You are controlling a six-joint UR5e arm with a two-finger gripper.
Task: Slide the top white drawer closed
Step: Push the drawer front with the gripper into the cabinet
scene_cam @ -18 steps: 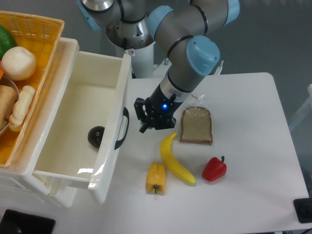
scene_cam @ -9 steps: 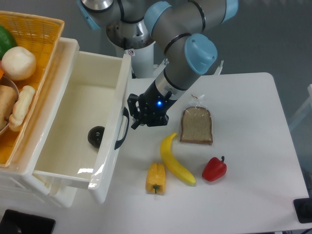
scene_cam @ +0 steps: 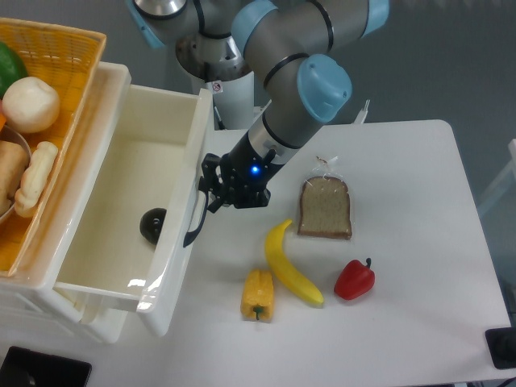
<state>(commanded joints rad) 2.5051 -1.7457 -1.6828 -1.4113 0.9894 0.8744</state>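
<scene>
Our gripper (scene_cam: 211, 191) (opening not discernible) presses the top white drawer (scene_cam: 173, 242) at its handle; we should push squarely, straight inward.

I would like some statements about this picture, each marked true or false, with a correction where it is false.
1. The top white drawer is fully closed. False: it stands pulled out, its inside visible.
2. A dark round object lies inside the drawer. True.
3. The gripper is at the drawer's black handle. True.
4. The banana lies inside the orange basket. False: it lies on the table, between the yellow pepper and the red pepper.
5. The bread slice lies left of the drawer. False: it lies to its right.
</scene>
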